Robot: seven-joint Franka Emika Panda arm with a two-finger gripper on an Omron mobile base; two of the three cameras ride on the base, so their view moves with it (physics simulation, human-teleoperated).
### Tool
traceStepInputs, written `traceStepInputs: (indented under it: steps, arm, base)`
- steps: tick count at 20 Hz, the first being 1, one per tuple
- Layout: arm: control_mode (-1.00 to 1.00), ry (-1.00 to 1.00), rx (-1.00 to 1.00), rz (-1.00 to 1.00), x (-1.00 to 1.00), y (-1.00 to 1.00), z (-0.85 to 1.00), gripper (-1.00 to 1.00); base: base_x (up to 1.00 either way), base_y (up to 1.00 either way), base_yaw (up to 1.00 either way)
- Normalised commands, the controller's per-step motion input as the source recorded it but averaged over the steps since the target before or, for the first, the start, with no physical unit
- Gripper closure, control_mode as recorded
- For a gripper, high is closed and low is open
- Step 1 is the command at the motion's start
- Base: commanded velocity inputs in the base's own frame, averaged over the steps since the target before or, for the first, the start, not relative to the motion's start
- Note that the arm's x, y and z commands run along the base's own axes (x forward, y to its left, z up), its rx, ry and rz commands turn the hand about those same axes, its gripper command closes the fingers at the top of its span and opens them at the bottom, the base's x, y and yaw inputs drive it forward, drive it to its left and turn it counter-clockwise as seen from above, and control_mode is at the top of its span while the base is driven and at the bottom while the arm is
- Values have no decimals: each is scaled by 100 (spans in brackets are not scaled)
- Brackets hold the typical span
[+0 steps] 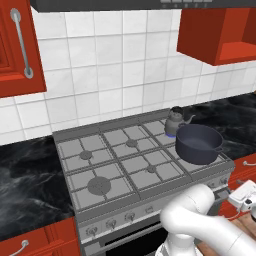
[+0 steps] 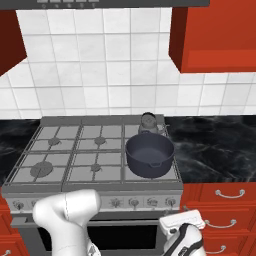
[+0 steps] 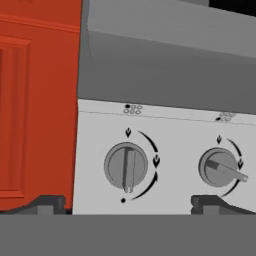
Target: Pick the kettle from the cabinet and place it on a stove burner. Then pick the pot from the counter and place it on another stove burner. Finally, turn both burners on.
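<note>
Your gripper point(image 3: 125, 202), jaws spread wide, squarely faces the left knob point(image 3: 126, 166); its bar stands upright between the fingertips.

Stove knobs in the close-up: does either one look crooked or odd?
Yes. The left knob points straight up and down, while the right knob is turned sideways, its bar slanting right. A faint blue glow shows under the kettle. The pot sits squarely on the stove.

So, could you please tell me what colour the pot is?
Dark blue-grey pot, clearest in the right base view.
</note>
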Motion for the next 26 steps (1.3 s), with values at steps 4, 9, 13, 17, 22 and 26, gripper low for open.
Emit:
traceStepInputs:
  steps: [4,9,13,17,22,26]
  arm:
    - [-100,0,0,-1,12,1,0,-100]
    - [-100,0,0,0,12,0,0,-100]
    - [-100,0,0,0,6,1,0,-100]
    - [-100,0,0,0,0,4,0,-100]
    - [-100,0,0,0,0,5,0,-100]
    - [-100,-1,0,0,0,5,0,-100]
  base:
    - [0,0,0]
    - [0,0,0]
    - [0,0,0]
    - [0,0,0]
    - [0,0,0]
    - [0,0,0]
